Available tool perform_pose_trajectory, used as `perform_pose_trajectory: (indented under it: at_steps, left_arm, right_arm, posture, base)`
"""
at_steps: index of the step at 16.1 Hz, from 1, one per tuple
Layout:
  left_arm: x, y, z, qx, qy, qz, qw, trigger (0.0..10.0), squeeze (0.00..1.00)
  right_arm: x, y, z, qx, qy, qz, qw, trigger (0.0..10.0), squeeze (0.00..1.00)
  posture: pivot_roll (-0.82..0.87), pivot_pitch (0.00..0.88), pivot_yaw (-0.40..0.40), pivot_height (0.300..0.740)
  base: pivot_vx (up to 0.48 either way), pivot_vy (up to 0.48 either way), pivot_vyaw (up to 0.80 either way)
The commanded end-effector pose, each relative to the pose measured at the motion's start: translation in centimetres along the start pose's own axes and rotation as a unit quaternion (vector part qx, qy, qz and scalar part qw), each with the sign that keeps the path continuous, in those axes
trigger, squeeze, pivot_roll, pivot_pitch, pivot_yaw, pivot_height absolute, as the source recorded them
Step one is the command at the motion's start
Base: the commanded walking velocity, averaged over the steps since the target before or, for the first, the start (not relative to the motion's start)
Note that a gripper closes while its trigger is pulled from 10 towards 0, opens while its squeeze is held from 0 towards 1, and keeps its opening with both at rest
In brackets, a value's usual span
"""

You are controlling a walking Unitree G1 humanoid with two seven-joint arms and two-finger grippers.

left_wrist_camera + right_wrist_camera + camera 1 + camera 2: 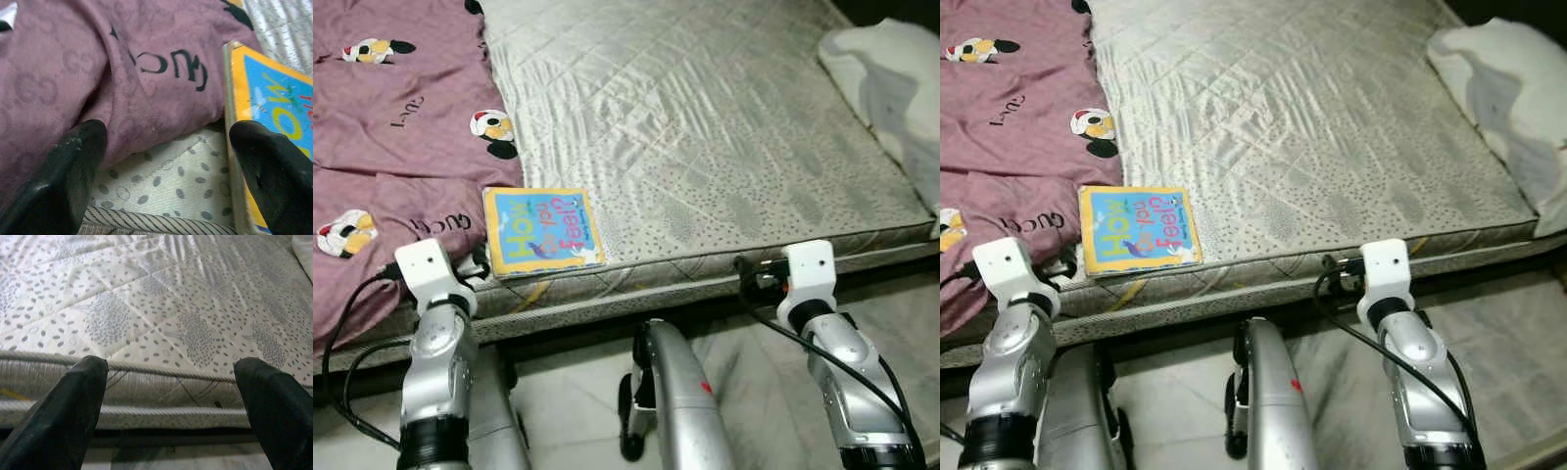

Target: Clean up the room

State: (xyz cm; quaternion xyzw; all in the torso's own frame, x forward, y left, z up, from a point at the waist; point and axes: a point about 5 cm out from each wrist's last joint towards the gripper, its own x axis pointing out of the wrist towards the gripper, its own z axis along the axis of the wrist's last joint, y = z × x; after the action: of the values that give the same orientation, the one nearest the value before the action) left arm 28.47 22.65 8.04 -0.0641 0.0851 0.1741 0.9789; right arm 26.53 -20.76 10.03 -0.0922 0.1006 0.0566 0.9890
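Grey quilted mattress (705, 127) spreads ahead, with a purple blanket (391, 127) over its left part and a white pillow (891, 78) at the far right. Near the front edge lies a book (542, 231), flat, just beside the blanket. Left gripper (166, 161) hovers at that edge, jaws open, one finger beside the book. Right gripper (171, 396) faces the mattress side, jaws open.
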Motion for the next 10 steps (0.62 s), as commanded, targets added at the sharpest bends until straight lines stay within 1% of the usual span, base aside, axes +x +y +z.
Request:
perform_pose_trajectory:
  at_steps: [1,2,4,5,7,8,10]
  left_arm:
    - [0.2,-0.1,-0.6,-0.001,0.009,0.002,1.000,10.0,0.00]
    - [0.6,-0.1,-0.6,-0.005,0.009,-0.001,1.000,10.0,0.00]
    - [1.2,-0.8,-0.6,0.000,0.014,-0.020,1.000,10.0,0.00]
    - [1.3,-1.0,-0.6,0.000,0.016,-0.023,1.000,10.0,0.00]
    - [1.8,-1.9,-0.6,0.005,0.014,-0.053,0.998,10.0,0.00]
    - [1.9,-2.0,-0.7,0.004,0.014,-0.055,0.998,10.0,0.00]
    - [2.1,-2.5,-0.8,0.007,0.022,-0.075,0.997,10.0,0.00]
  right_arm:
    - [-0.4,-0.6,0.2,-0.010,0.002,0.001,1.000,10.0,0.00]
    - [-0.6,-0.6,0.2,-0.013,0.002,0.005,1.000,10.0,0.00]
    - [-0.4,-0.7,0.3,-0.012,0.000,0.003,1.000,10.0,0.00]
    - [-0.3,-0.7,0.4,-0.012,-0.001,0.002,1.000,10.0,0.00]
    - [-0.3,-0.5,0.6,-0.012,-0.005,0.002,1.000,10.0,0.00]
    - [-0.3,-0.5,0.6,-0.012,-0.004,0.002,1.000,10.0,0.00]
    - [-0.2,-0.2,0.6,-0.010,-0.004,0.004,1.000,10.0,0.00]
  posture:
    - [-0.12,0.197,-0.205,0.550]
    - [-0.12,0.197,-0.205,0.550]
    - [-0.13,0.186,-0.202,0.522]
    - [-0.13,0.186,-0.201,0.517]
    - [-0.13,0.185,-0.197,0.517]
    - [-0.13,0.185,-0.197,0.517]
    - [-0.12,0.182,-0.190,0.517]
  base:
    - [0.000,0.000,0.00]
    - [0.000,0.000,0.00]
    - [0.000,0.000,0.00]
    - [0.000,0.000,0.00]
    - [0.000,0.000,0.00]
    - [0.000,0.000,0.00]
    - [0.000,0.000,0.00]
